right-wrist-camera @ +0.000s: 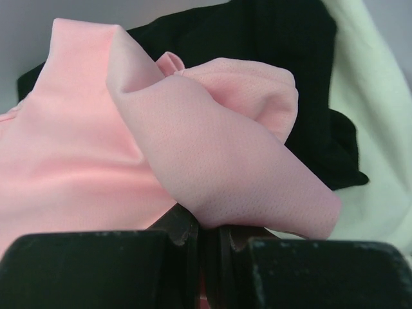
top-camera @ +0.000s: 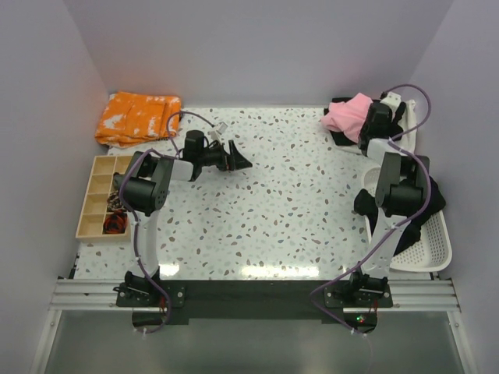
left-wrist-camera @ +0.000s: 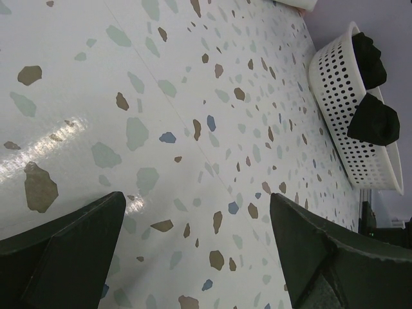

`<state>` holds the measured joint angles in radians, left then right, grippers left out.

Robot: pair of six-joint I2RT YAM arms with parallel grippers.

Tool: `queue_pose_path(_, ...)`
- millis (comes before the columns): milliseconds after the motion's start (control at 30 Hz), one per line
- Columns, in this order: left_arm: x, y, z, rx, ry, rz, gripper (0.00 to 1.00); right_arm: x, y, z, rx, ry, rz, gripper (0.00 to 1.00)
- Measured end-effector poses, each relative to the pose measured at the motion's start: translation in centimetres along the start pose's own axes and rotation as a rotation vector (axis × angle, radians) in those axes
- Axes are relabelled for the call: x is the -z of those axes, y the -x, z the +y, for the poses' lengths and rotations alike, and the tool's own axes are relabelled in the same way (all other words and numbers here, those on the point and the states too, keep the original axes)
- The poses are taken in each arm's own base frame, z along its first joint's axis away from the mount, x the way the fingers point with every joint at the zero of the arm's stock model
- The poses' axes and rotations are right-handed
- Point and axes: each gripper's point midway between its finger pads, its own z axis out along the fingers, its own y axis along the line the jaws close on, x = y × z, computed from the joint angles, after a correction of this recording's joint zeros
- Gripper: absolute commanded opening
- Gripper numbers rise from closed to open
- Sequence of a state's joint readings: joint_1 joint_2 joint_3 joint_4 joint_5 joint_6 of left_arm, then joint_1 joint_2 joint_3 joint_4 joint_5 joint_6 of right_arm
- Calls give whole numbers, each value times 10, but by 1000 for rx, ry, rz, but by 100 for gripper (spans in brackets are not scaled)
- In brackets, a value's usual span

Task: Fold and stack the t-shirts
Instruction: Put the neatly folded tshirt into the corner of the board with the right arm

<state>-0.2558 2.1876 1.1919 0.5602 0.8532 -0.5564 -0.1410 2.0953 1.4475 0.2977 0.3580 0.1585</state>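
Note:
A light pink t-shirt lies bunched at the back right of the table, on top of a black t-shirt and an off-white one. My right gripper is shut on a fold of the pink t-shirt; the black shirt and off-white shirt lie behind it in the right wrist view. My left gripper is open and empty above the speckled table, its fingers wide apart. More black fabric hangs in the white basket.
A white perforated basket stands at the right edge and shows in the left wrist view. An orange patterned cloth lies at the back left. A wooden compartment tray with small parts sits at the left.

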Motion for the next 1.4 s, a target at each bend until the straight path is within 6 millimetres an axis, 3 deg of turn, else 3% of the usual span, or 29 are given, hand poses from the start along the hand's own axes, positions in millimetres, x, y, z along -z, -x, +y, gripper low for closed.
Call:
queue_pose_path(133,0,0,0,0,1,0,100,1,4,-19,9,-122,-30,2)
queue_pose_path(167,0,0,0,0,0,0,100,2,5,-23,10,-141,-33,14)
queue_pose_path(200,0,0,0,0,0,0,100,1,6,-25,13,-156,-28,47)
queue_pose_path(233,0,0,0,0,0,0,100,0,9,-26,12,-162,-32,65)
queue_pose_path(267,0,0,0,0,0,0,100,-1,11,-26,6,-162,-36,74)
queue_pose_path(300,0,0,0,0,0,0,100,-1,11,-27,4,-163,-37,98)
queue_pose_path(467,0,0,0,0,0,0,100,0,2,-20,-3,-99,-14,99)
queue_pose_path(600,0,0,0,-1,1,0,100,22,-5,-14,-29,-32,16,99)
queue_pose_path(700,0,0,0,-2,1,0,100,46,6,-4,-48,20,-2,99)
queue_pose_path(900,1,0,1,-26,8,4,100,102,43,37,-60,141,-83,99)
queue_pose_path(1000,3,2,3,-36,40,4,100,121,45,53,-52,197,-86,99)
queue_pose_path(1200,9,8,5,-62,105,1,100,135,17,87,15,294,-16,99)
queue_pose_path(1300,16,16,3,-84,148,-13,100,144,-5,113,68,388,63,99)
queue_pose_path(1400,27,29,-1,-121,215,-45,100,166,-26,144,138,490,125,98)
